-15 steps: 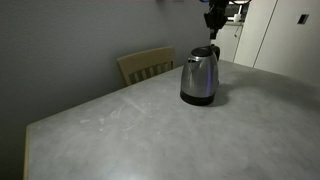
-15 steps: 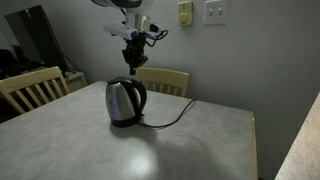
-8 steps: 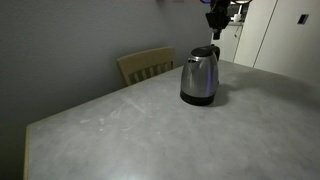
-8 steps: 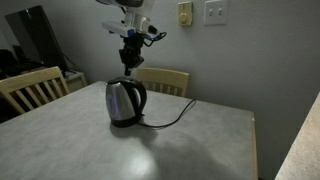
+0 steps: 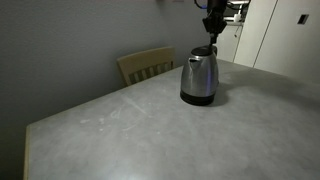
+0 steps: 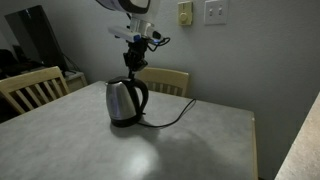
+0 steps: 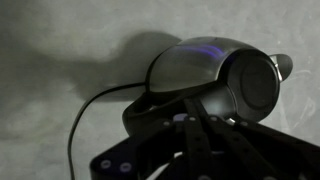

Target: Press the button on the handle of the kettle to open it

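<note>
A stainless steel kettle [image 5: 199, 78] with a black base and black handle stands on the grey table [image 5: 140, 135]; it shows in both exterior views [image 6: 122, 100]. My gripper [image 5: 212, 30] hangs pointing down just above the handle's top end [image 6: 133, 64], with the fingers together and nothing held. In the wrist view I look down on the kettle [image 7: 200, 65], its round lid [image 7: 250, 85] and black handle [image 7: 158, 105]. The gripper [image 7: 200, 120] comes in from the bottom edge, its tips over the handle's top near the lid. The button itself is too dark to make out.
The kettle's black cord [image 6: 170, 122] runs across the table toward the wall side [image 7: 85, 120]. A wooden chair [image 5: 147, 65] stands behind the table [image 6: 165, 80], another chair [image 6: 30, 88] at its end. Walls stand close behind.
My gripper has come down a little toward the top of the kettle's handle. The kettle has not moved.
</note>
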{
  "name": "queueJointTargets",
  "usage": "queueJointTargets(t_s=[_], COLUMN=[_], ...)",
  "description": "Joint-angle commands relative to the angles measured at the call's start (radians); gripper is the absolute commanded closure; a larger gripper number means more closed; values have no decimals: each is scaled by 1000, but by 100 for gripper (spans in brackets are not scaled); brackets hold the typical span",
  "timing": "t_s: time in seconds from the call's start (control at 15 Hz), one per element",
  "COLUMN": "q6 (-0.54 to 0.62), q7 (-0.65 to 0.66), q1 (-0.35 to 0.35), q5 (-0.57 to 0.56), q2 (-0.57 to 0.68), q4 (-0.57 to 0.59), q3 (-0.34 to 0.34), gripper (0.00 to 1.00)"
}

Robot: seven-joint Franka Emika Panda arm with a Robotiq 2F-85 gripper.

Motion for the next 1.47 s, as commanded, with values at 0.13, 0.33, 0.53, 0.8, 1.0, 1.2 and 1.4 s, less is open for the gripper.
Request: queueJointTargets(t_s=[0.13,0.33,0.53,0.8,1.0,1.2,1.4], q6=[-16,-20,-17,11,7,13,6], q7=[6,9,19,36,43,54,61], q1=[0,1,2,6,9,11,9], q5=[5,11,12,9,1,-5,-5], q2=[44,47,48,16,12,-9,-4], q4=[79,82,72,41,42,30,43], q3=[9,10,7,2,-1,-5,-8], gripper=[100,100,100,100,100,100,100])
